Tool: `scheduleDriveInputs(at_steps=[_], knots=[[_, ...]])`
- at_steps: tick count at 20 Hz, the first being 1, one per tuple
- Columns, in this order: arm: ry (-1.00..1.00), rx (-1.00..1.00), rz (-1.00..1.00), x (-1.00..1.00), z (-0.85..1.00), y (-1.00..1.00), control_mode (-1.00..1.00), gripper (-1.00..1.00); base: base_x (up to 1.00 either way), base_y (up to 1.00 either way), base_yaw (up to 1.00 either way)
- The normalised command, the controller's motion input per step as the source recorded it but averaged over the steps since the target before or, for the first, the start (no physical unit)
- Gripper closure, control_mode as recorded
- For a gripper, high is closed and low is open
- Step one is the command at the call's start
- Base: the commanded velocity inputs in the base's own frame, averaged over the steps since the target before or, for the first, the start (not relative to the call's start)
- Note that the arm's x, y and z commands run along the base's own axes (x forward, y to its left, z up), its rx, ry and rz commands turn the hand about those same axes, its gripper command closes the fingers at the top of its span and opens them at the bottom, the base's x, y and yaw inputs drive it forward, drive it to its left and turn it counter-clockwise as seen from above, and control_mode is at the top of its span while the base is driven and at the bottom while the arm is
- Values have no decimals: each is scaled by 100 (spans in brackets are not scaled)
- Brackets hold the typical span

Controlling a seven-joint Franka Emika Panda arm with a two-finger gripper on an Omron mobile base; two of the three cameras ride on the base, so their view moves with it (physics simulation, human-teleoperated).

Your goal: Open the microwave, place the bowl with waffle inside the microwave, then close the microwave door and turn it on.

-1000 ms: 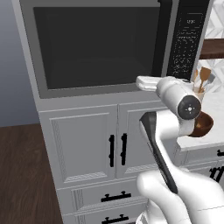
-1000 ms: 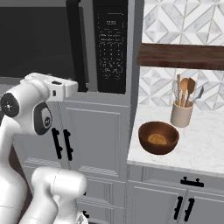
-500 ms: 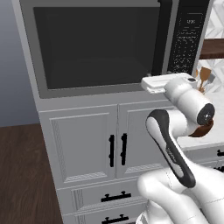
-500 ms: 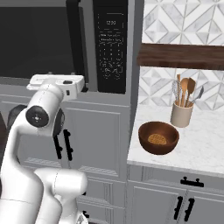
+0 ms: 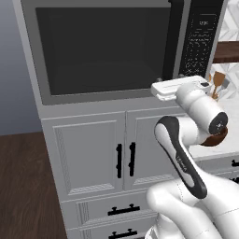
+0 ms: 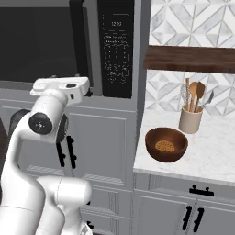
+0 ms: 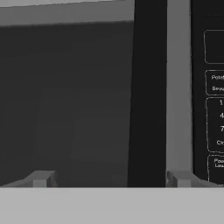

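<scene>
While shut, the microwave door — dark tinted glass, black bar handle perhaps between spread-wide tool.

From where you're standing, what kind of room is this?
A kitchen, most likely: a built-in microwave sits above gray cabinet doors, and beside it a marble counter holds a cup of wooden utensils.

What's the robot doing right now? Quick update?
Gripper open, straddling the door handle. Microwave door shut. Bowl with waffle waiting on the counter. Nothing blocking.

Glossy white arm with dark joints and rounded segments
</scene>
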Motion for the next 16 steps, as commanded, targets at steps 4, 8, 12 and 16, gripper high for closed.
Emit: scheduleDriveInputs(at_steps=[4, 8, 12, 16], knots=[[-17, -12, -18, 0, 34, 0, -100, -100, 0, 0, 0], [-7, -2, -13, 10, 20, 0, -100, -100, 0, 0, 0], [1, 2, -1, 40, 2, -1, -100, -100, 0, 0, 0], [1, 4, 0, 24, 5, -3, -100, -100, 0, 0, 0]])
